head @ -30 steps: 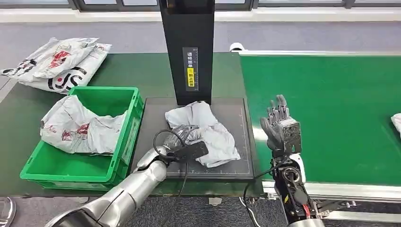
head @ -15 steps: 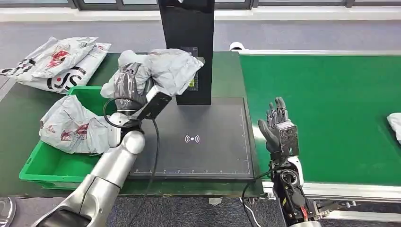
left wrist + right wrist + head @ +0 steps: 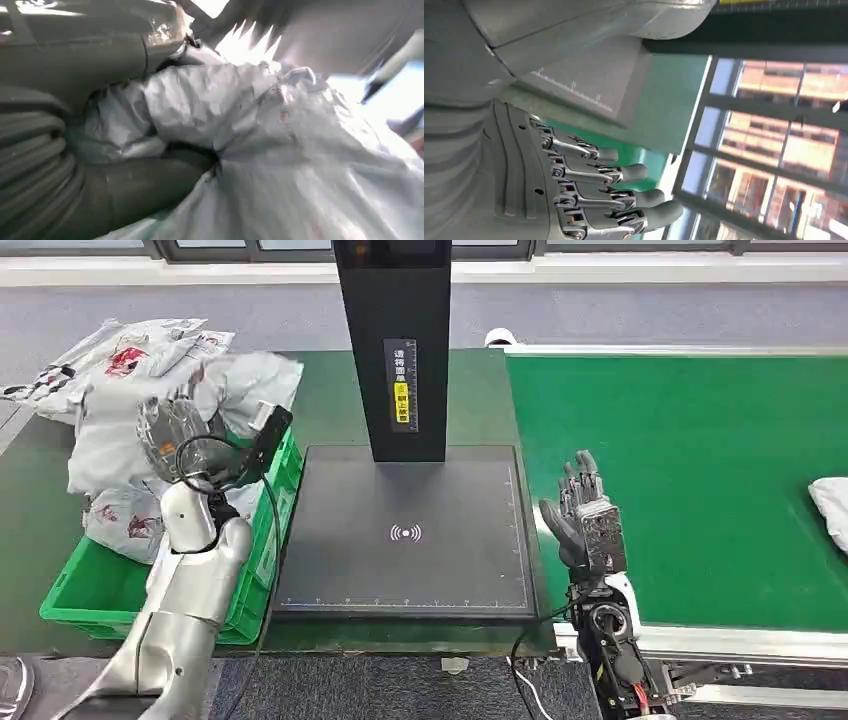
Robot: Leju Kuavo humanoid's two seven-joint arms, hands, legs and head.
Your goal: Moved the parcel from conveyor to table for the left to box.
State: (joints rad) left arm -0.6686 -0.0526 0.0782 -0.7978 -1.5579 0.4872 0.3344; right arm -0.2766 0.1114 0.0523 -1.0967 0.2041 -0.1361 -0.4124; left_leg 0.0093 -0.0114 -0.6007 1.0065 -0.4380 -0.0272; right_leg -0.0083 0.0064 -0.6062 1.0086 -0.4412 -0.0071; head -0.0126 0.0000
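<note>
Left robot hand (image 3: 172,430) clamped on grey parcel (image 3: 235,380), held aloft at left of frame, directly above green crate (image 3: 262,540); long axis roughly left-right across the crate. Just a downward release needed, probably. Right robot hand (image 3: 585,515) empty, fingers spread upright, lower right beside conveyor (image 3: 700,460), well apart from parcel. Left clearly nearer.

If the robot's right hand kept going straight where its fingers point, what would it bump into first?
Probably nothing soon. The right hand is open, held upright at the near edge of the green conveyor, fingers pointing up and slightly away. That line looks free in the head view, though depth is hard to judge.
</note>
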